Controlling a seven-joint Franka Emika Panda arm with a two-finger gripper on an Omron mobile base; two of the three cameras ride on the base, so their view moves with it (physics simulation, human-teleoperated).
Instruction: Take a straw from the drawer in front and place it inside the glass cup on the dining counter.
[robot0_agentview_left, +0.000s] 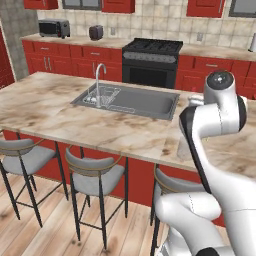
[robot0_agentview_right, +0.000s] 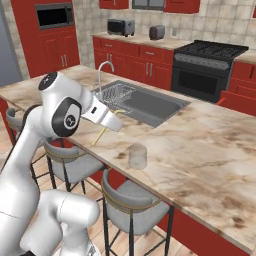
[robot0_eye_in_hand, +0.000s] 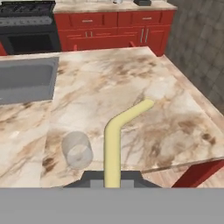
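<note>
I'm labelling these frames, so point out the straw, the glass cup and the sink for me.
straw (robot0_eye_in_hand: 113, 146): hand view, on its upright lower length.
glass cup (robot0_agentview_right: 137, 156): right base view, on its clear side wall.
sink (robot0_agentview_left: 150, 101): left base view, on the bare basin floor.

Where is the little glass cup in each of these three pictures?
Left base view: I cannot make it out; the arm stands in front of that stretch of counter.
Right base view: the cup stands near the counter's front edge, low centre.
Hand view: the cup is lower left, beside the straw.
Shared landmark: the sink.
</note>
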